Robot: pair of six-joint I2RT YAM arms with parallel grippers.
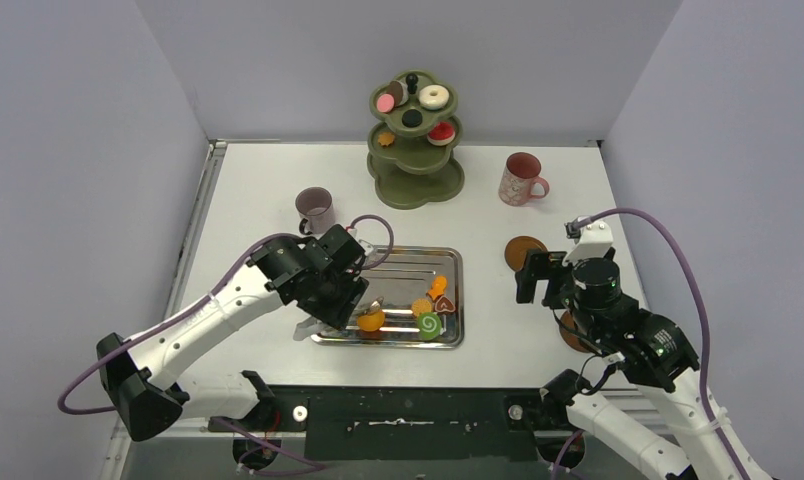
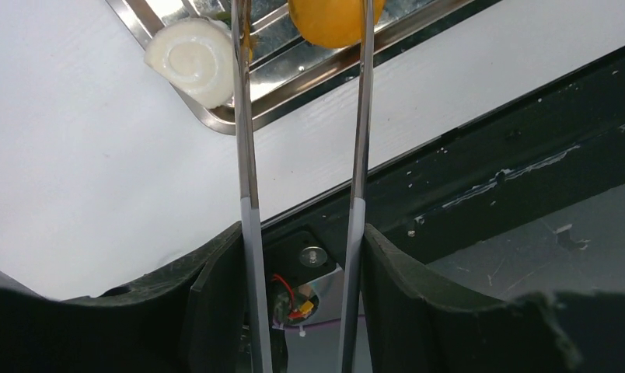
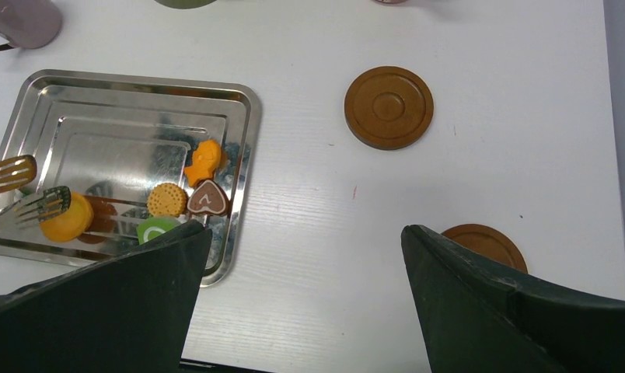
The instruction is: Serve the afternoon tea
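My left gripper (image 1: pixel 330 300) (image 2: pixel 300 233) is shut on the metal tongs (image 2: pixel 247 155), whose tips reach over the steel tray's near left part. One tip lies on an orange round sweet (image 1: pixel 370 320) (image 2: pixel 333 15) (image 3: pixel 64 217); the other stands a little apart. Also on the tray are a green swirl roll (image 1: pixel 429 324), a biscuit (image 3: pixel 167 200), a brown heart (image 3: pixel 208 198) and an orange fish shape (image 3: pixel 203 162). A white roll (image 2: pixel 194 58) lies at the tray's near left corner. My right gripper (image 1: pixel 540 278) (image 3: pixel 302 233) hangs open over bare table right of the tray.
The olive three-tier stand (image 1: pixel 415 150) at the back holds several sweets. A mauve mug (image 1: pixel 316 208) stands behind the tray (image 1: pixel 408 254), a pink mug (image 1: pixel 521 180) at back right. One brown coaster (image 1: pixel 524 250) (image 3: pixel 389 106) lies beyond my right gripper, another (image 3: pixel 484 242) partly under it.
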